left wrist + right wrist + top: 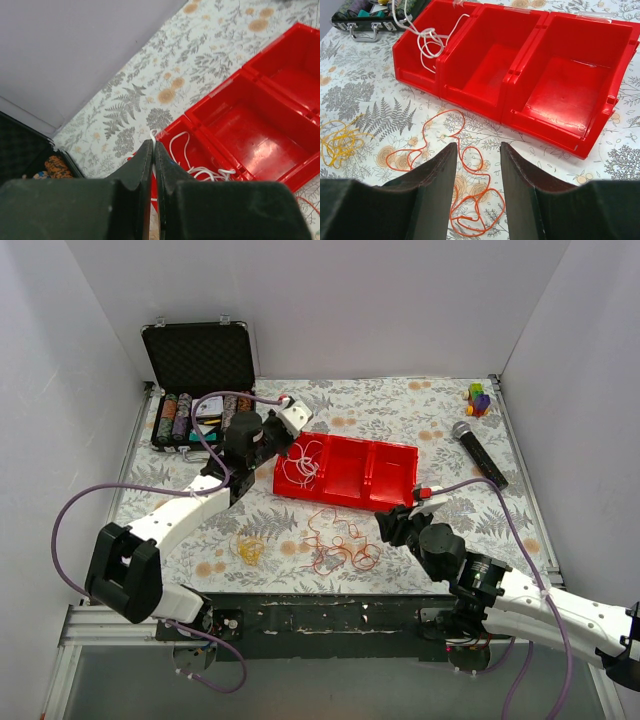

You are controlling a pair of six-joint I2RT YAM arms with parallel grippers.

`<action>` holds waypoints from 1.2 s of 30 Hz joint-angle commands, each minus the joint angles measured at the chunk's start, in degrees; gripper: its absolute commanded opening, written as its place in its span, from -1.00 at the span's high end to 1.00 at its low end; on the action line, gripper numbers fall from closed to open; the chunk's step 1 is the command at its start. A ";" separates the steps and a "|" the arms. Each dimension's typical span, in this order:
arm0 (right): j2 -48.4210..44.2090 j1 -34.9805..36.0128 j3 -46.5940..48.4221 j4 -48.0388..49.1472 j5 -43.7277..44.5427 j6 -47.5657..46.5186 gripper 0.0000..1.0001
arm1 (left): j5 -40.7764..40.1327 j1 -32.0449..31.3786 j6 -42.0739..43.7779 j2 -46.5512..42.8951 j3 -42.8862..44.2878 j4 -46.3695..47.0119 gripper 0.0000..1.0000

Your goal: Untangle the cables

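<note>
Floral tablecloth (400, 410), sorting seemingly half done: my left gripper (153, 145) pinches the white cable (427, 37), whose coil lies below it in the red tray (470, 102). My right gripper (477, 147) hovers partly open over the unsorted orange cable (345, 552), with the yellow cable (249, 550) apart to its left.

No legible text – seemingly none (anywhere).

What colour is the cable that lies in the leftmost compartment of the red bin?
White. The cable shows best in the right wrist view.
</note>
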 commanded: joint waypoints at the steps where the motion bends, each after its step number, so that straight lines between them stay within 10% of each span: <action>1: -1.30 0.21 0.25 2.11 1.40 0.06 0.04 | 0.52 0.17 1.92 0.76 -1.93 0.03 1.00; 22: -2.09 0.12 -1.15 2.20 1.84 1.11 0.03 | 13.00 -1.85 -2.83 5.68 2.37 -7.87 0.99; 36: -0.69 0.12 -0.63 3.25 0.70 0.76 0.02 | 3.95 0.78 -1.25 13.07 2.56 -14.84 0.82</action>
